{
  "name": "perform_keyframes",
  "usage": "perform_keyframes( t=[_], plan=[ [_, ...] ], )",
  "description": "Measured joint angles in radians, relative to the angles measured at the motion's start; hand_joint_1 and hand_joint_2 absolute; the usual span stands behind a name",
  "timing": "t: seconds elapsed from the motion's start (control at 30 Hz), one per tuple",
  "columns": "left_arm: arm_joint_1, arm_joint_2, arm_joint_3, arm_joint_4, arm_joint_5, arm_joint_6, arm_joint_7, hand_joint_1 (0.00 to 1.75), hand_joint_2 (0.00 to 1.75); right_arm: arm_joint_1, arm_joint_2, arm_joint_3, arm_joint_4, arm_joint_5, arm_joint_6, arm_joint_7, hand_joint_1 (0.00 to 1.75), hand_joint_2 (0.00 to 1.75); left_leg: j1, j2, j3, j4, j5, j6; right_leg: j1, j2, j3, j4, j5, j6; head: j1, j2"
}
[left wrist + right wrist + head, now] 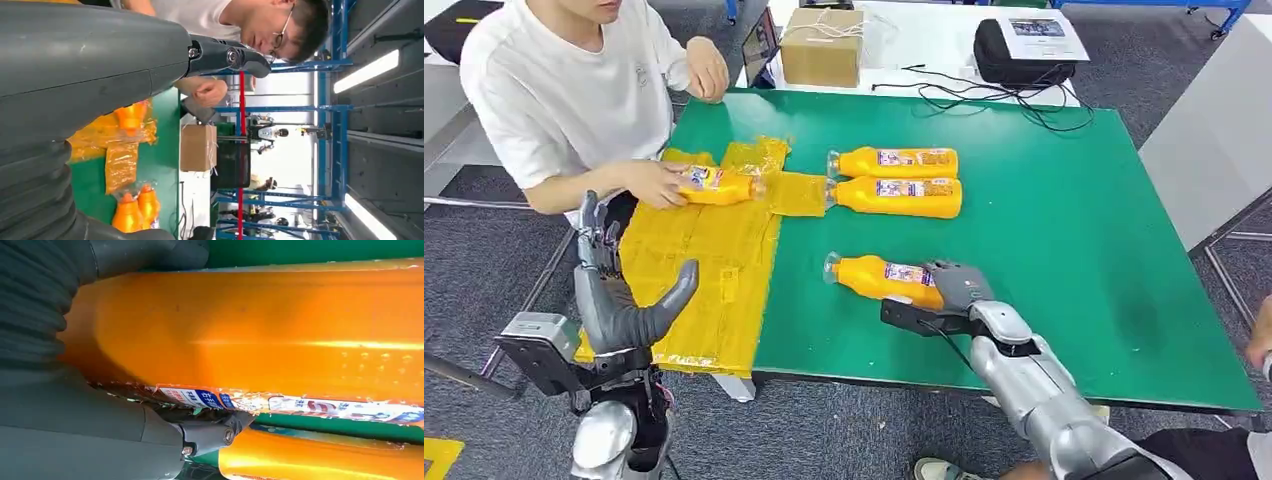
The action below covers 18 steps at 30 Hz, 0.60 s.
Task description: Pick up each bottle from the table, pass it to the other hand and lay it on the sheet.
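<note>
Start at the left side of the table. The left hand [624, 300] waits over the near part of the yellow sheet [714, 270], raised, fingers apart, holding nothing. Keep it there with the palm free until the bottle reaches it. A person's hand [656, 183] grips one bottle on the sheet [716, 186] at the far end; leave that area alone and plan to lay yours on a bare part nearer the robot.

Move to the centre. Two bottles [894, 180] lie side by side on the green table [1074, 230], caps toward the sheet, well apart from the one in hand.

At the right, the right hand [956, 284] is wrapped over the base end of the near bottle [879, 277], which lies on its side with its cap toward the sheet. Confirm a firm wrap around the body before lifting; the smooth plastic and loose label will probably slip under a light hold. Lift level, carry it toward the left hand, and release only once that hand has closed on it.

Limits of view: you cannot tell whether the bottle is clear of the table or resting on it. The right wrist view is close and blurred, so the label text is unreadable and the fingers behind the bottle are hidden.
</note>
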Motion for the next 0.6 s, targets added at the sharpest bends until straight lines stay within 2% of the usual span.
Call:
perform_keyframes(
  t=[0.37,0.4,0.53,0.6],
  plan=[
    [-0.006,0.002,0.002,0.019,0.001,0.004,-0.016,0.00,1.75,-0.063,-0.022,0.002,0.055,-0.116,0.123,-0.041,1.75,1.75,0.000,-0.001,0.001,0.000,0.000,0.000,0.000,0.000,0.000,0.000,0.000,0.000,0.000,0.000],
    [-0.006,0.004,0.002,0.019,0.005,-0.003,-0.004,0.00,0.00,-0.064,-0.029,0.002,0.056,-0.152,0.141,-0.070,1.75,1.75,0.000,-0.001,0.002,0.000,0.000,0.000,0.000,0.000,0.000,0.000,0.000,0.000,0.000,0.000],
    [0.003,0.012,0.002,0.042,0.029,-0.034,0.021,0.00,0.00,-0.022,-0.049,-0.023,0.050,-0.310,0.129,-0.232,1.75,1.75,0.000,0.001,0.006,0.000,-0.003,-0.002,0.000,0.001,0.005,-0.001,-0.001,0.000,0.000,0.000],
    [0.014,0.010,-0.004,0.067,0.077,-0.055,0.047,0.00,0.00,0.061,-0.038,-0.062,-0.020,-0.438,0.075,-0.332,1.75,1.75,0.001,0.003,0.012,0.000,-0.008,-0.002,0.001,0.001,0.010,-0.001,-0.003,-0.002,0.001,0.000]
  ],
)
